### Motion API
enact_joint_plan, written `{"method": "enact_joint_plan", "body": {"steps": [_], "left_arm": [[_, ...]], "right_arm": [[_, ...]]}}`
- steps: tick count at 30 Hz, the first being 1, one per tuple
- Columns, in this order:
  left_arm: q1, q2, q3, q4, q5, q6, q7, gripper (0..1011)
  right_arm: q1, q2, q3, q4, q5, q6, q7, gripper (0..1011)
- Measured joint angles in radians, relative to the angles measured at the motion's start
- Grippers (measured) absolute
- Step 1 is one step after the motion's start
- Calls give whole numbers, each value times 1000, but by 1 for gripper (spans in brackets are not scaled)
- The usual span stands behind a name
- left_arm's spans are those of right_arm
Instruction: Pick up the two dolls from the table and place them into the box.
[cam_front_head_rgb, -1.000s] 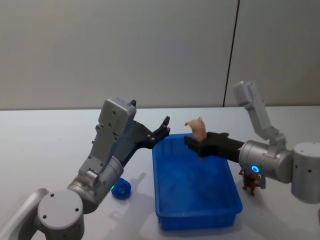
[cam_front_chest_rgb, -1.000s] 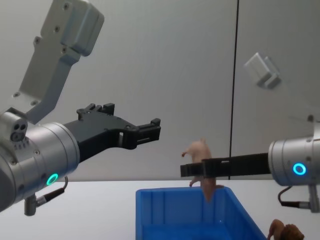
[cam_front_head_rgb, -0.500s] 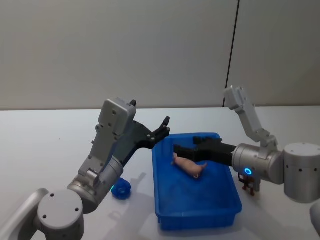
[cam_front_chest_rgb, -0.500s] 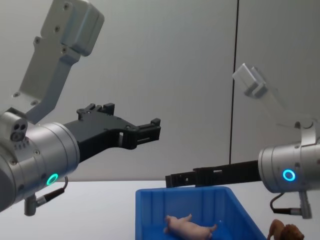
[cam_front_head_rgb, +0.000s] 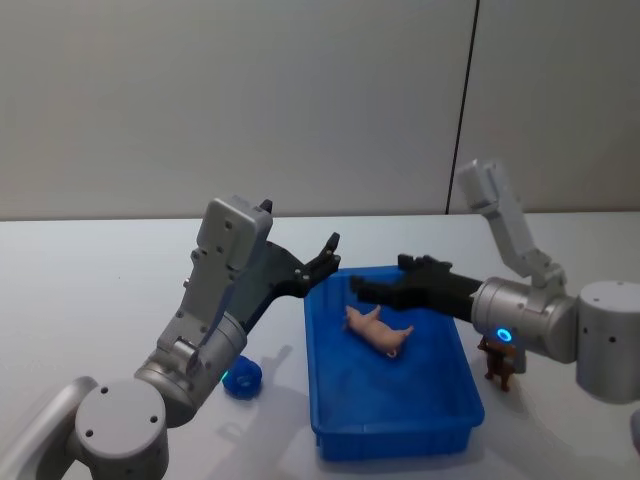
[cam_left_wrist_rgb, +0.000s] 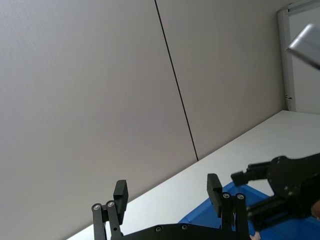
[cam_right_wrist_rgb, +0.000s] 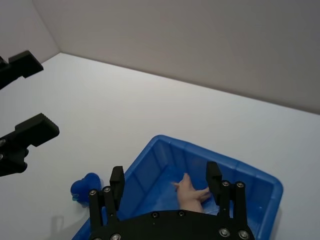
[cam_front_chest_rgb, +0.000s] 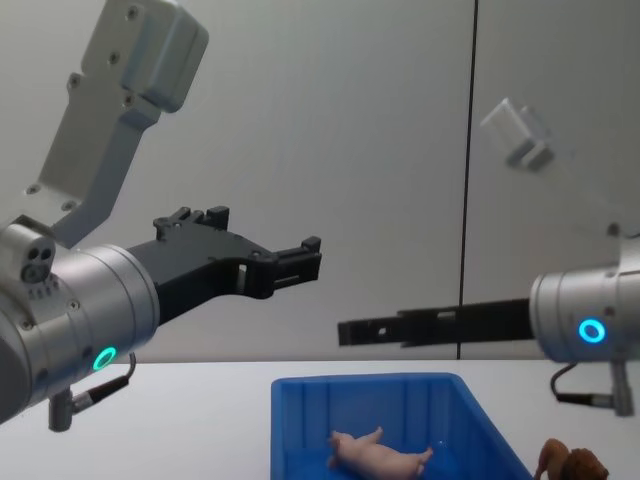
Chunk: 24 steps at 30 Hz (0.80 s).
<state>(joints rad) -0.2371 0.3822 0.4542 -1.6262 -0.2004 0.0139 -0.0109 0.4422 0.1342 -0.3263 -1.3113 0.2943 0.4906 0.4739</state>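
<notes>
Pink smooth doll in blue rectangular box

We take this for a robotics lab or test room. A plain white table runs back to a flat grey panelled wall split by one dark vertical seam. The left arm and right arm, grey machines with glowing rings at their joints, reach over it. What lies before us looks like practice props: a bright blue box with a small pink pig doll inside.
</notes>
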Motion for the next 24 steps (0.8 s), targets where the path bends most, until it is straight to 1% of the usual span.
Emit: {"method": "enact_joint_plan", "body": {"steps": [6,12,13,18,19,21,22,24], "left_arm": [[0,0,0,0,0,0,0,1001],[0,0,0,0,0,0,0,1001],[0,0,0,0,0,0,0,1001],[0,0,0,0,0,0,0,1001],[0,0,0,0,0,0,0,1001],[0,0,0,0,0,0,0,1001],[0,0,0,0,0,0,0,1001],[0,0,0,0,0,0,0,1001]], "right_arm": [[-26,27,21,-57,11,-47,-39,1001],[-58,56,41,-110,22,-70,-85,1001],[-72,67,48,-128,26,-73,-101,1001],[-116,98,67,-182,43,-71,-153,1001],[-133,107,73,-199,49,-66,-171,1001],[-147,116,78,-215,56,-60,-187,1001],[-165,126,83,-234,65,-51,-207,1001],[-182,135,88,-250,73,-41,-222,1001]]}}
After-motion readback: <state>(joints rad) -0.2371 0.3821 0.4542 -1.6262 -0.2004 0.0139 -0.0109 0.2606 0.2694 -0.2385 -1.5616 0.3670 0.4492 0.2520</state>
